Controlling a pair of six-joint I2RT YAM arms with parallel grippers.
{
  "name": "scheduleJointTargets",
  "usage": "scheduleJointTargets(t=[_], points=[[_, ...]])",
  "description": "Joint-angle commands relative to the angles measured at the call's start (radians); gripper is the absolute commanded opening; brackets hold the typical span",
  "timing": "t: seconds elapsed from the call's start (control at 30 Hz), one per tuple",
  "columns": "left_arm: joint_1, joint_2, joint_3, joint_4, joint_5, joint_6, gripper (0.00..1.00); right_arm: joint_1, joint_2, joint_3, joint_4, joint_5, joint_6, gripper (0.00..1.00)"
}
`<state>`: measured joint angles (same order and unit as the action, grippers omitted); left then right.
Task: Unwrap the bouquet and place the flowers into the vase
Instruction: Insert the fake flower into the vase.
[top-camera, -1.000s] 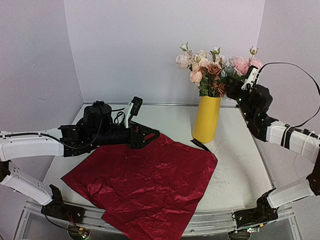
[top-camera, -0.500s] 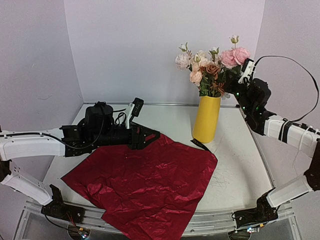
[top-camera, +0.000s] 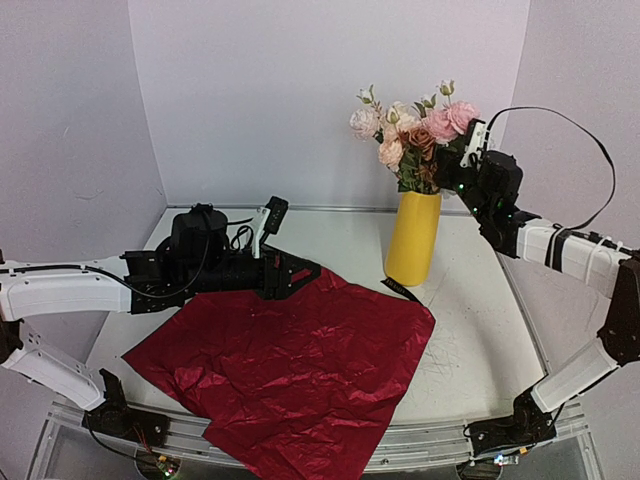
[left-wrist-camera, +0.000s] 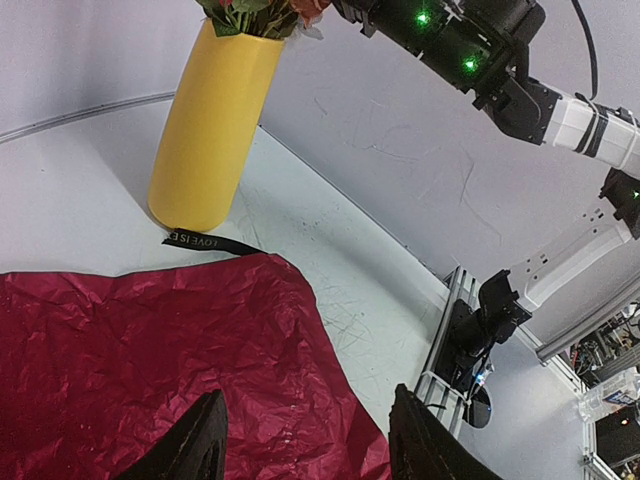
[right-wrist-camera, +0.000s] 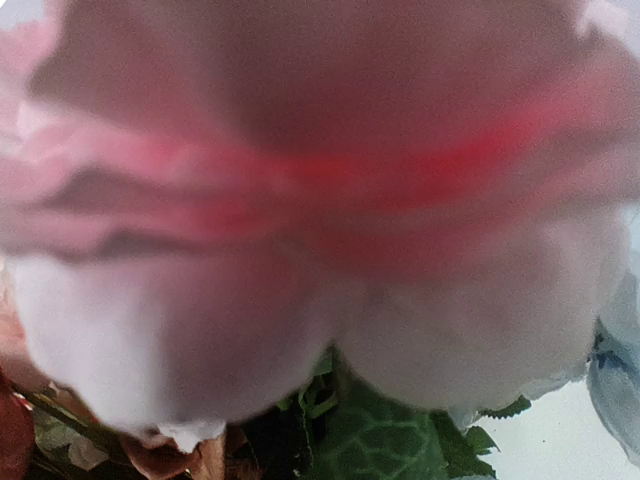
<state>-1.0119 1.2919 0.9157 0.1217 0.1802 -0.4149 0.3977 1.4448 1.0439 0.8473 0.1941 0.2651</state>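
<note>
Pale lavender walls close in a white counter (top-camera: 480, 300). Across its near half the dark red wrapping sheet (top-camera: 290, 360) lies spread flat and crinkled. At the back right the yellow vase (top-camera: 413, 238) stands upright with the flowers (top-camera: 405, 130) in it. A black ribbon (left-wrist-camera: 210, 241) runs from its foot to the sheet's edge. The left fingers (left-wrist-camera: 200, 445) are apart over the sheet's far edge, holding nothing, well apart from the vase. The right fingers (top-camera: 455, 168) are together, pushed in among the blooms at the bunch's right side. A pink bloom fills the right wrist view, and whether a stem is pinched cannot be told.
</note>
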Motion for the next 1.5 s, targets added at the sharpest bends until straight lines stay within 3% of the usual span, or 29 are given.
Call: scheduleJointTargets(t=[0.0,0.3,0.57,0.83,1.0,1.2,1.47], points=[[-0.004,-0.008,0.015,0.014,-0.004,0.016,0.56,-0.004,0.006,0.01,-0.012,0.007,0.027,0.0],[-0.004,-0.006,0.015,0.015,-0.009,0.009,0.56,-0.003,-0.1,0.034,-0.06,0.001,0.009,0.29],[-0.004,-0.011,0.007,0.01,-0.044,-0.01,0.56,-0.003,-0.234,-0.03,-0.104,-0.012,0.008,0.73],[-0.004,-0.025,0.0,-0.014,-0.094,-0.038,0.56,-0.003,-0.347,-0.096,-0.208,-0.019,0.017,0.97],[-0.004,-0.032,-0.001,-0.051,-0.177,-0.067,0.56,-0.003,-0.379,-0.103,-0.296,-0.063,-0.004,0.98],[-0.004,-0.029,0.001,-0.072,-0.218,-0.09,0.56,-0.004,-0.299,-0.021,-0.434,-0.079,-0.007,0.98],[-0.003,-0.047,-0.009,-0.098,-0.249,-0.104,0.56,-0.004,-0.265,-0.024,-0.449,-0.091,0.015,0.98]])
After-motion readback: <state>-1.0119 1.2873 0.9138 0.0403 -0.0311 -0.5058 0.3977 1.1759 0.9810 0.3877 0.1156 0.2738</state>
